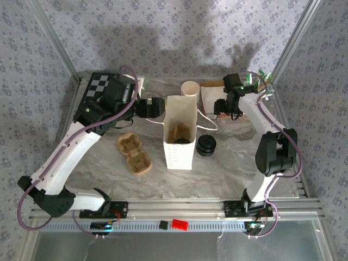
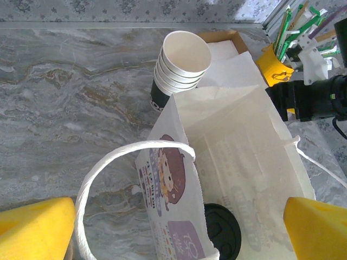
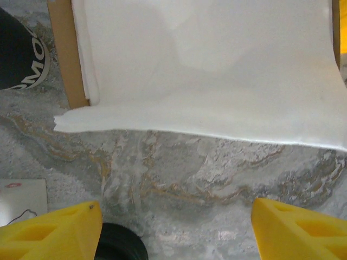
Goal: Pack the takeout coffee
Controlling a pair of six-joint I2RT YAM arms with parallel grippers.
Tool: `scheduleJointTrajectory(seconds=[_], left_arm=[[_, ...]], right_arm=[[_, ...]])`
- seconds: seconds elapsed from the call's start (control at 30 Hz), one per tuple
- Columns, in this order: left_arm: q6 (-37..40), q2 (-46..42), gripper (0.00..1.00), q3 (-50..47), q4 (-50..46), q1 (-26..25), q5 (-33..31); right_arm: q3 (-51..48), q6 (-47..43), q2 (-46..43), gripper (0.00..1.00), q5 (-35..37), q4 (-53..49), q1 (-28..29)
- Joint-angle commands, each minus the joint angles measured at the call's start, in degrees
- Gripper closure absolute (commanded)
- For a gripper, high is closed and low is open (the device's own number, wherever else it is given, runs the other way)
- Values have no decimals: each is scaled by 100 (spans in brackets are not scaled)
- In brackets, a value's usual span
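We see the takeout coffee [image 2: 222, 230] sitting inside the white paper bag [image 2: 244, 146], with its black lid at the bottom centre of the left wrist view. Our left gripper [image 2: 179, 201] is spread wide over the bag's mouth, released. Our right gripper [image 3: 176, 205], at the bottom of its frame, hangs released above the marble table [image 3: 179, 168].

The top camera looked down from behind the arm bases over the whole table [image 1: 234, 166], sharing the white paper bag [image 1: 178, 155], takeout coffee [image 2: 222, 235] and cup stack [image 1: 190, 88] with the close, downward-tilted left wrist view, while the right wrist camera faced the tabletop from close above.
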Motion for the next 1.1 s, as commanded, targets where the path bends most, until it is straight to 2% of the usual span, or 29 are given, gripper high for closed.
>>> scheduleJointTrajectory(seconds=[0.0, 0.13, 0.3, 0.7, 0.9, 1.07], left_arm=[[162, 73, 1, 226, 8, -30, -72], [207, 126, 0, 238, 3, -25, -139], [260, 173, 1, 271, -18, -21, -151], [282, 105, 0, 266, -128, 52, -221], [269, 43, 1, 234, -157, 91, -259], [269, 42, 0, 236, -175, 102, -272]], right_arm=[[417, -466, 234, 29, 171, -214, 24], [674, -536, 527, 29, -15, -360, -71], [800, -1623, 721, 26, -531, -306, 4], [1312, -3542, 1352, 25, -693, -406, 42], [1621, -3612, 1648, 29, -740, -528, 7], [1729, -3602, 1821, 34, -469, -490, 19]])
